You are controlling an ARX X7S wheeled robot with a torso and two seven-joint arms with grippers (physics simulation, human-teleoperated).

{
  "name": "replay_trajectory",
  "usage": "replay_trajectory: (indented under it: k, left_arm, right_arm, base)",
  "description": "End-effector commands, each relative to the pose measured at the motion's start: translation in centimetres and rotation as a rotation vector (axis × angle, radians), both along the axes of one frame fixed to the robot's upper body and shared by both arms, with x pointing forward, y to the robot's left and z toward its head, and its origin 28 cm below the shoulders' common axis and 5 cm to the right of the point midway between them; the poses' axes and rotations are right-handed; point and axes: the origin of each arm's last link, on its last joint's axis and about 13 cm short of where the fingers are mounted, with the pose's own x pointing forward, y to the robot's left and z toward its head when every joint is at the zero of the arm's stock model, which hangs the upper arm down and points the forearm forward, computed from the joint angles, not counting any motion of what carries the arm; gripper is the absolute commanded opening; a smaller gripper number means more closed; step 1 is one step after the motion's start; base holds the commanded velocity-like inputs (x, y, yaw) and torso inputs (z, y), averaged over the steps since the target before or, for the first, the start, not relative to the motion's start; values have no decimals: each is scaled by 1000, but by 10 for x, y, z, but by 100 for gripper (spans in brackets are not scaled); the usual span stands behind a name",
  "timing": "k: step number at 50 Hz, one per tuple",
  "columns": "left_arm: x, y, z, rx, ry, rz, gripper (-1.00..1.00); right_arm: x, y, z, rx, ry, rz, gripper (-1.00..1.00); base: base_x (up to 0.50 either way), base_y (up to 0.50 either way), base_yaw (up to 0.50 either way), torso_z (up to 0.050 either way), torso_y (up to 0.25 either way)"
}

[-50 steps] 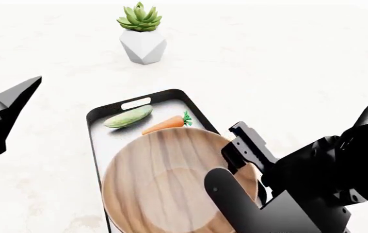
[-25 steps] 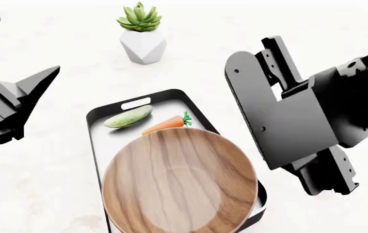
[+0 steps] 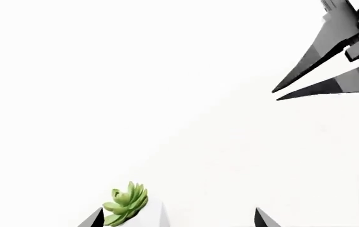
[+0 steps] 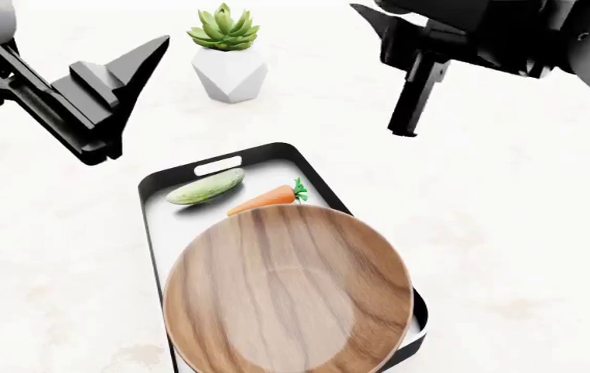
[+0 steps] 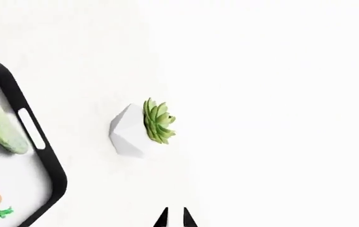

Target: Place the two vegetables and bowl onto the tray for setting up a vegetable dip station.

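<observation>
My left gripper hung above the table, jaws spread wide and empty. On the tray lay the cucumber and, beside it, the carrot, with the wooden bowl covering the tray's near part. Beyond stood the potted succulent. My right gripper, raised clear, showed jaws nearly together, holding nothing.

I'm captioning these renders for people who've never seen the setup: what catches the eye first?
The big wooden bowl dominates, covering the near part of the black-rimmed tray, with the cucumber and carrot on the tray's floor behind it. Beyond the tray stands a succulent in a white faceted pot.
</observation>
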Motion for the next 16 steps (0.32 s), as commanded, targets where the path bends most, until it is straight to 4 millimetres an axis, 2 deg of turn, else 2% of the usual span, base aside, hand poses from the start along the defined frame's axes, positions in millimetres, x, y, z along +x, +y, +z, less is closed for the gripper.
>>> replay_trajectory:
  k: [1,2,3,9,16]
  left_arm:
    - [5,-14,2,-75,-88,-33,100]
    - [3,-16,3,-85,-95,-40,100]
    - [3,-17,2,-84,-97,-44,100]
    - [0,-23,0,-136,-144,-53,100]
    - [9,-31,-5,-243,-181,34,100]
  right_arm:
    - [-4,5,-2,243,-112,-48,-100]
    - [-7,7,-5,243,-111,-39,-100]
    - [-8,7,-7,249,-114,-34,100]
    - [-10,8,-13,308,-131,-39,100]
    - [-19,9,-23,367,-135,-52,100]
  base:
    - [0,0,0,0,0]
    - [0,0,0,0,0]
    - [0,0,0,0,0]
    - [0,0,0,0,0]
    - [0,0,0,0,0]
